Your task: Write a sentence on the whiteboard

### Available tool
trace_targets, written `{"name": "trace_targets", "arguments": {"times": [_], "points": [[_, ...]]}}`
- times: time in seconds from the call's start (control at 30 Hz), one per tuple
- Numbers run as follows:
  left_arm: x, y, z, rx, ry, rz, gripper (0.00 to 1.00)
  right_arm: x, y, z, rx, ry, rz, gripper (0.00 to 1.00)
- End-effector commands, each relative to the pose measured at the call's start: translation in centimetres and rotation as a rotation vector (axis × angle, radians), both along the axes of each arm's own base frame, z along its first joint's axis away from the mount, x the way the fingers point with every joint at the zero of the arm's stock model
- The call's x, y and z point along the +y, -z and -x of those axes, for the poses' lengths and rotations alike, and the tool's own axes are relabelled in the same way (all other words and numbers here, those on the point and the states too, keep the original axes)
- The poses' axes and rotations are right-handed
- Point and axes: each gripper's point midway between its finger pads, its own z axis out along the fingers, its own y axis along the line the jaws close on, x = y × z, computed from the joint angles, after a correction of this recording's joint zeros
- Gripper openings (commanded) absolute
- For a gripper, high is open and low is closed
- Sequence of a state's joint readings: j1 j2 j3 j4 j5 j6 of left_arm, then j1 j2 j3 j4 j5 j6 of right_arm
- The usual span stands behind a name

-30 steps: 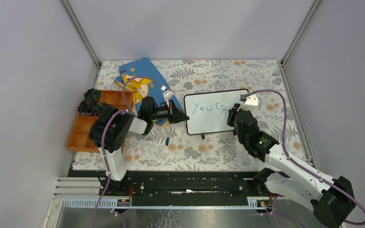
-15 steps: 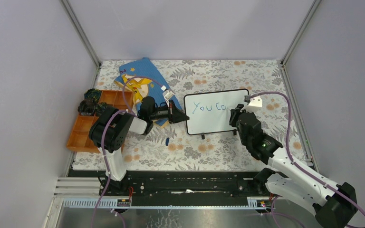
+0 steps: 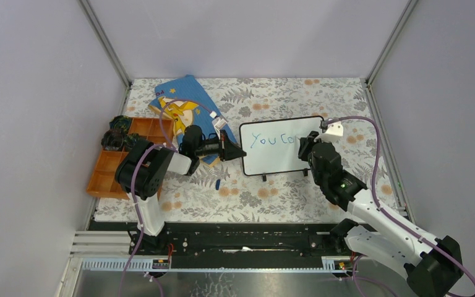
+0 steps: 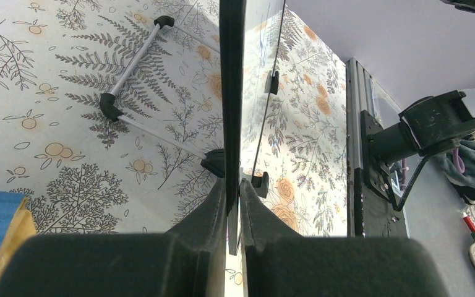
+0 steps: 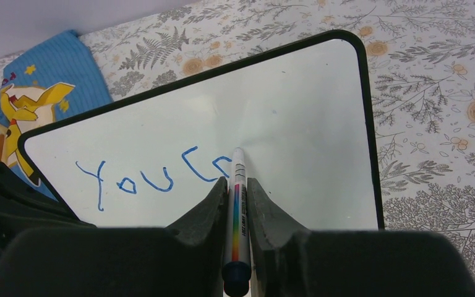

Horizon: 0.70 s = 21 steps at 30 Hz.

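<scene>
Blue sentence (image 5: 154, 176) on white whiteboard (image 5: 297, 154)

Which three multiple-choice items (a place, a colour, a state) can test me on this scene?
1. Where does the blue towel lie? A) left of the whiteboard B) right of it C) on it
2. Which colour has the sentence? A) red B) blue C) green
3. What does the right gripper hold? A) nothing B) a marker C) the towel
Answers: 1 A, it shows beyond the board's left edge; 2 B, the strokes are blue; 3 B, it clamps the marker's barrel.
</scene>
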<state>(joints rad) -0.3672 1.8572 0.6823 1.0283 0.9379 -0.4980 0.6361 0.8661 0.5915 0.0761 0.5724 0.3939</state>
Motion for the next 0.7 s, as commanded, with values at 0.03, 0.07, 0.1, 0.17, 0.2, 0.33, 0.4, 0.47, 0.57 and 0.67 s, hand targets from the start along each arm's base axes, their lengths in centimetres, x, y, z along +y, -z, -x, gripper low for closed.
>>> {"name": "trace_targets", "arguments": {"times": [0.03,0.07,0.1,0.17,0.2,0.33,0.4,0.47,0.57,0.67], "points": [[-0.2,2.1,0.9,0.049,0.011,-0.054,0.00,0.7,-3.4,-1.1,-0.083,-0.004,-0.071,0.00],[-0.2,2.1,0.9,0.049,0.010,-0.054,0.00,0.7,-3.4,-1.1,-0.081,-0.005,-0.071,0.00],[-0.2,2.0,0.8,0.046,0.010,-0.054,0.00,0.7,-3.3,-1.1,-0.078,-0.004,-0.069,0.00],[-0.2,2.1,0.9,0.047,0.011,-0.055,0.00,0.7,-3.0,-1.2,-0.071,-0.002,-0.066,0.00],[-0.2,2.1,0.8,0.048,0.009,-0.056,0.00,0.6,-3.0,-1.2,-0.071,0.001,-0.066,0.00],[-0.2,2.1,0.9,0.047,0.011,-0.057,0.00,0.4,-2.6,-1.2,-0.062,0.008,-0.060,0.00],[-0.2,2.1,0.8,0.049,0.010,-0.057,0.00,0.3,-2.3,-1.2,-0.055,0.012,-0.053,0.00],[-0.2,2.1,0.9,0.048,0.011,-0.058,0.00,0.2,-2.1,-1.1,-0.050,0.016,-0.052,0.00],[-0.2,2.1,0.9,0.048,0.011,-0.057,0.00,0.1,-1.5,-1.1,-0.036,0.014,-0.043,0.00],[-0.2,2.1,0.9,0.049,0.011,-0.057,0.00,0.1,-1.1,-0.9,-0.025,0.011,-0.042,0.00]]}}
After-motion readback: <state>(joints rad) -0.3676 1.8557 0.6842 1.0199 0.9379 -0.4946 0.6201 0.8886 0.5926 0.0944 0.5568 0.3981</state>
